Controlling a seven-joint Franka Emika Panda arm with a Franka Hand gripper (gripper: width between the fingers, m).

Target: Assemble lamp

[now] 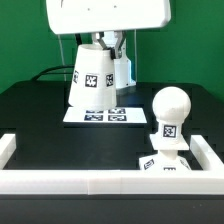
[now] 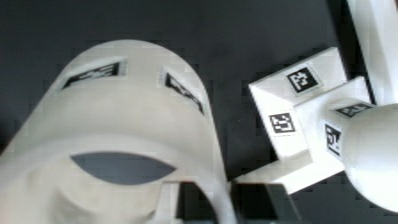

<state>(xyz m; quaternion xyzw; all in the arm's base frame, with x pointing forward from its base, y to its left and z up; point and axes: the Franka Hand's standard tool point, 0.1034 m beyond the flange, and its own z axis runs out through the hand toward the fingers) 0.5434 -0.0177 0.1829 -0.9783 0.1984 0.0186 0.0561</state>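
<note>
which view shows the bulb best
The exterior view: the bulb shows whole there, ball on its tagged neck, standing on the square base near the white rail. The wrist view catches the bulb's tagged base and neck, but only part of the ball at the frame's border, with the shade filling much of the picture's left half.

One camera faces me low across the surface (image 1: 30,110), fairly near; my wrist camera looks steeply down, close. Both catch shade (image 1: 90,72) (image 2: 125,120) and bulb (image 1: 170,108) (image 2: 370,140).
</note>
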